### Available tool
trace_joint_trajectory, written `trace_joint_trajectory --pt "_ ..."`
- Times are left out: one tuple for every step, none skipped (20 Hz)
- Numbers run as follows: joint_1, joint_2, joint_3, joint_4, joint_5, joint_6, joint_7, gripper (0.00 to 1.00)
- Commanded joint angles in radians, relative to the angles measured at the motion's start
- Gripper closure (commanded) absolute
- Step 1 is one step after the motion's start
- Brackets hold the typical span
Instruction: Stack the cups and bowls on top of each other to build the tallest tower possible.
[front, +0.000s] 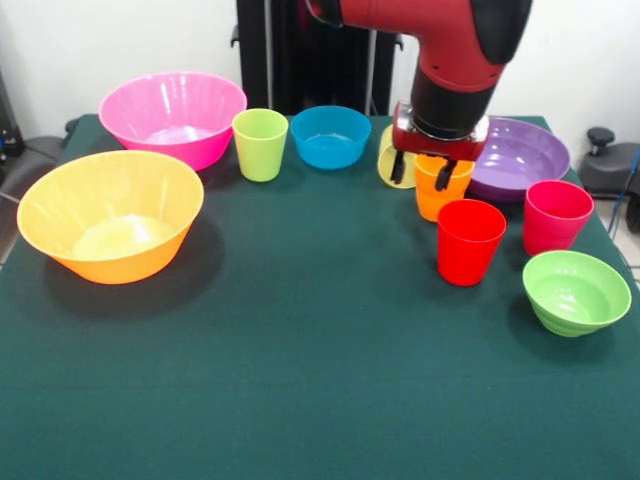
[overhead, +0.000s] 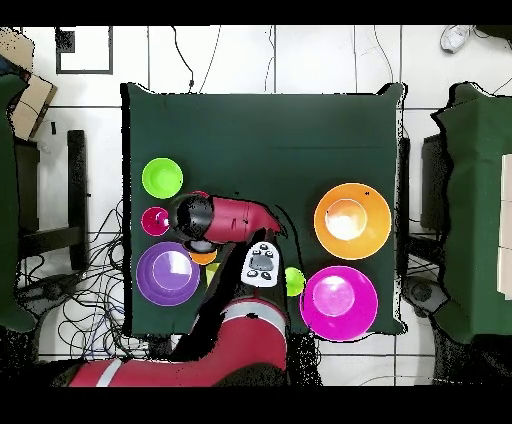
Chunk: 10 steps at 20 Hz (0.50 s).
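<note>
My gripper (front: 421, 172) hangs low at the back right with its fingers apart. One finger (front: 445, 176) hangs in front of the orange ribbed cup (front: 440, 200) and the other sits outside its left rim. The pale yellow cup (front: 384, 160) is half hidden behind the gripper. The red cup (front: 470, 240), pink-red cup (front: 556, 214) and small light green bowl (front: 575, 290) stand to the front right. The small blue bowl (front: 330, 136) and lime green cup (front: 260, 144) stand at the back. No pieces are stacked. In the overhead view the arm (overhead: 225, 217) hides the gripper.
The wide purple bowl (front: 522, 155) sits just behind the gripper on the right. The large pink bowl (front: 175, 116) is at the back left and the large orange bowl (front: 110, 215) at the left. The green table cloth (front: 300, 380) spreads toward the front.
</note>
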<state>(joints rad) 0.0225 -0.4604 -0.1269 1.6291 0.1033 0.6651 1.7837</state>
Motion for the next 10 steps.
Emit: trace_joint_trajectory --pt "0.034 -0.021 0.073 -0.058 0.038 0.102 0.170 0.00" --pt "0.037 -0.021 0.076 -0.061 0.039 0.103 0.173 0.00" --pt "0.041 -0.021 0.079 -0.065 0.040 0.107 0.177 0.00" --pt "0.044 -0.024 0.082 -0.059 0.041 0.101 0.181 0.00" --pt "0.049 -0.024 0.083 -0.060 0.042 0.102 0.186 0.00" --pt "0.054 -0.024 0.085 -0.061 0.043 0.102 0.191 0.00" --pt "0.058 -0.024 0.087 -0.065 0.045 0.107 0.195 0.00" --pt "0.060 -0.023 0.089 -0.068 0.048 0.109 0.199 0.00" --pt "0.063 -0.018 0.091 -0.082 0.051 0.119 0.203 0.00" --pt "0.066 -0.017 0.094 -0.087 0.054 0.123 0.207 0.00"
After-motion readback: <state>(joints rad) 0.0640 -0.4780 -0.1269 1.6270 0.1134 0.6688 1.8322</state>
